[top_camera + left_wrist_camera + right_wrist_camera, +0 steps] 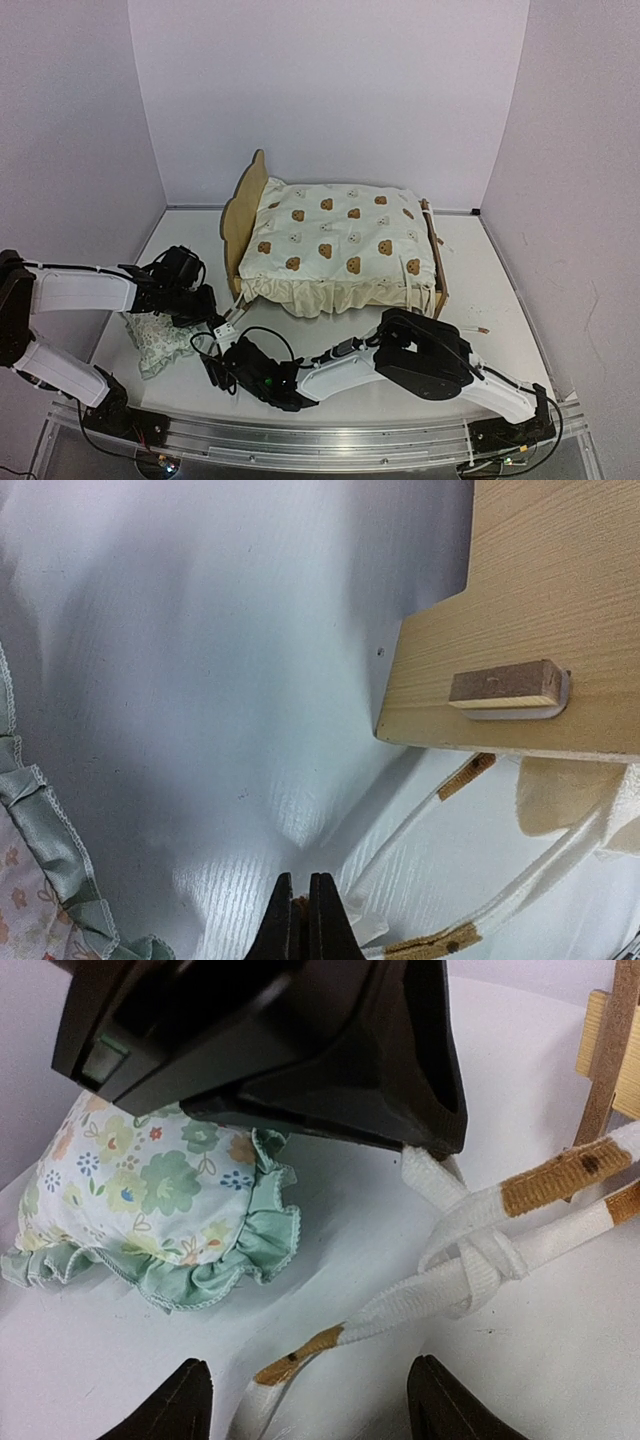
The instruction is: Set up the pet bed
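One pet bed stood at the middle of the table with a bear-print cover laid on top, and a floral pillow lay off its near left corner. The left gripper had its jaws pinched together on a white tie, while the right gripper hovered over that knotted tie, jaws apart

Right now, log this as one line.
left gripper: shut on tie | right gripper: open | bear-print cover: on pet bed | floral pillow: on table
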You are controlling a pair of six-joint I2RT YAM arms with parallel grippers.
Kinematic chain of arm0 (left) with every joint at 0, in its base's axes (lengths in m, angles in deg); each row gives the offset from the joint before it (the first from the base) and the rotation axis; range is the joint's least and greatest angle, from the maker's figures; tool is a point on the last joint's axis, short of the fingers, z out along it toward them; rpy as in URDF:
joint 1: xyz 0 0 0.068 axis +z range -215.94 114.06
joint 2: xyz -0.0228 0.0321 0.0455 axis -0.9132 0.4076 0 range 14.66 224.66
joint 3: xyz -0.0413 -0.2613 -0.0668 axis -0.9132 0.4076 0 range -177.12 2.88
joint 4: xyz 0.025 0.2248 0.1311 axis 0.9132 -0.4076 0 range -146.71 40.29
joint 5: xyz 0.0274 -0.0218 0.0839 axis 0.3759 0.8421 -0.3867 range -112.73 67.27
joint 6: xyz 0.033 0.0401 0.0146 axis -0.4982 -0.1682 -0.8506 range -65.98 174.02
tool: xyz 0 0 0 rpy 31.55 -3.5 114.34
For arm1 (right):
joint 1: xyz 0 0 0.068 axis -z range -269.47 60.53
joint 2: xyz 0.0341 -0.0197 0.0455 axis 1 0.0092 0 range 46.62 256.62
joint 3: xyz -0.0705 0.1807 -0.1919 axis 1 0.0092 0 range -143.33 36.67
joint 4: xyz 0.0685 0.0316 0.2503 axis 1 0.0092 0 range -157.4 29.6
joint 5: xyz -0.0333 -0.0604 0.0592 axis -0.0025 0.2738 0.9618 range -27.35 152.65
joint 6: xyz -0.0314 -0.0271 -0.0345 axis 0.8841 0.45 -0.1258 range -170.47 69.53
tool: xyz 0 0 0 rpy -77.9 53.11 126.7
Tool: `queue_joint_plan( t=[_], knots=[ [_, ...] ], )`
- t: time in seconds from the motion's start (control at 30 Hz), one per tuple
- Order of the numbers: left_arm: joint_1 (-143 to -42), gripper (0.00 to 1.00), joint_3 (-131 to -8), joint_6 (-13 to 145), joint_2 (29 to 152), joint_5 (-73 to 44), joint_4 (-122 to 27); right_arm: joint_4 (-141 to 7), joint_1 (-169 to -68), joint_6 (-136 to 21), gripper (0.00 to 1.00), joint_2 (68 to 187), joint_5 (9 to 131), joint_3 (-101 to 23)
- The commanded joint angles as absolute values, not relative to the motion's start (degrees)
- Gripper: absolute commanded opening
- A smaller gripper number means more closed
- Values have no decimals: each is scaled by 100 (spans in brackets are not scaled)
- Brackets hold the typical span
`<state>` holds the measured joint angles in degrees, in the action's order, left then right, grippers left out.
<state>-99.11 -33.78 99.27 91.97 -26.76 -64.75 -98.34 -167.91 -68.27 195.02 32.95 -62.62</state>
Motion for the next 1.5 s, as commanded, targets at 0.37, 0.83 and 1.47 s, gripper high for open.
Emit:
queue_joint_plan(
  t=[0.37,0.83,1.47],
  knots=[
    [-9904,0,-3297,9905,8899,-2603,-6519,-9623,-16778,-6806,49,20217,2757,-7352],
    [-9898,0,-3226,9905,8700,-2675,-6579,-9714,-16778,-6617,0,19670,2613,-6275],
    [-9890,0,-3597,9629,8501,-3271,-6764,-10076,-16238,-6181,0,17407,2977,-3174]
  ],
)
